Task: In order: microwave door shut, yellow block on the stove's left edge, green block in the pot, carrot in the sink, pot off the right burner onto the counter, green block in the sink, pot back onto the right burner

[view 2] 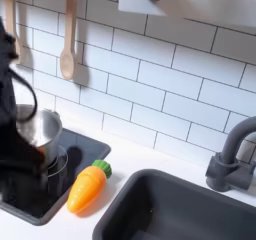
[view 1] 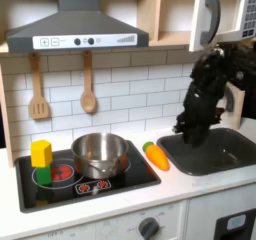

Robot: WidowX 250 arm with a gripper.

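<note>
In the first exterior view, I found the yellow block (view 1: 41,148) atop the green block (view 1: 42,172) and the microwave door (view 1: 207,16) apparently ajar; I couldn't tell the jaws' state. In the second exterior view, the carrot (view 2: 86,188) lay on the tabletop (view 2: 105,189) beside the sink (view 2: 180,212). I judged every step remained.

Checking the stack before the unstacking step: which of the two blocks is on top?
The yellow block is on top, resting on the green block, which stands on the stove's left burner, at the first exterior view's left.
</note>
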